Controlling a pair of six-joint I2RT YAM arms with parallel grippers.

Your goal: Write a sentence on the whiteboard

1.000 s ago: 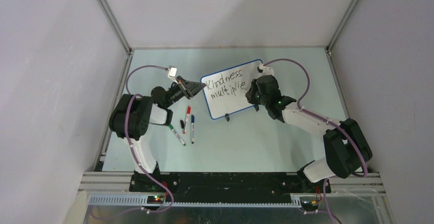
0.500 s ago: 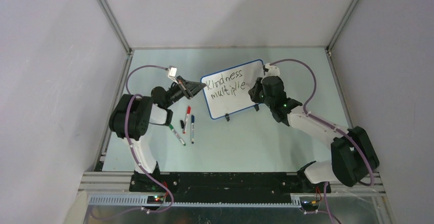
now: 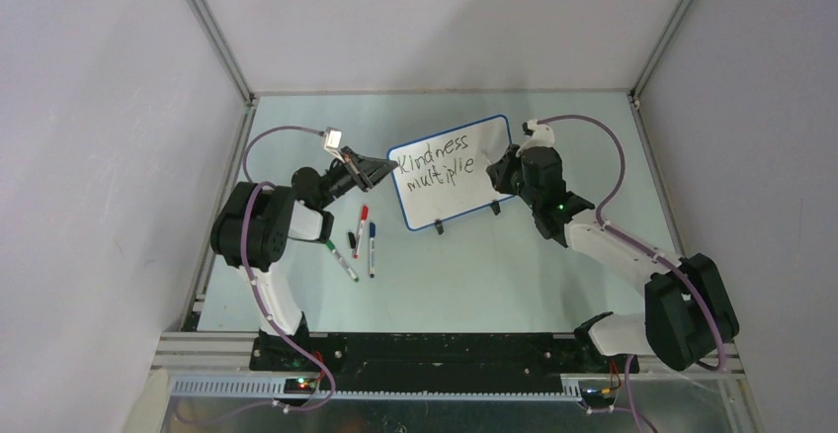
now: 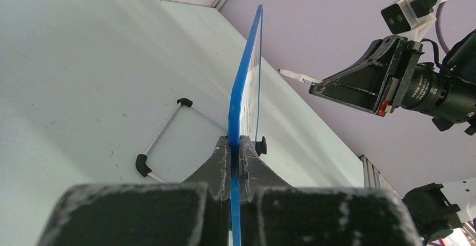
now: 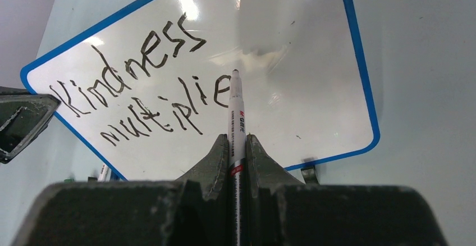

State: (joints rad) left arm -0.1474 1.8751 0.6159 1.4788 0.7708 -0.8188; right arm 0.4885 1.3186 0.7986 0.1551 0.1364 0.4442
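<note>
Blue-rimmed whiteboard (image 5: 314, 60) pinched edge-on by left claw (image 4: 235, 145); right claw (image 5: 236, 144) pinches marker (image 5: 235, 108), barrel's rear hidden

Three markers are lying on the pale green table (image 3: 494, 265), left of centre. The red marker (image 3: 361, 229) is lying farthest, its cap pointing far. The blue marker (image 3: 372, 251) is lying just right of it, running near to far. The green marker (image 3: 343, 261) is lying to their left, slanting toward the near right. A small black piece (image 3: 352, 240) is sitting between the red and green ones. Grey walls (image 3: 435, 18) are enclosing the table, and metal posts (image 3: 210, 28) are rising from its far corners.
</note>
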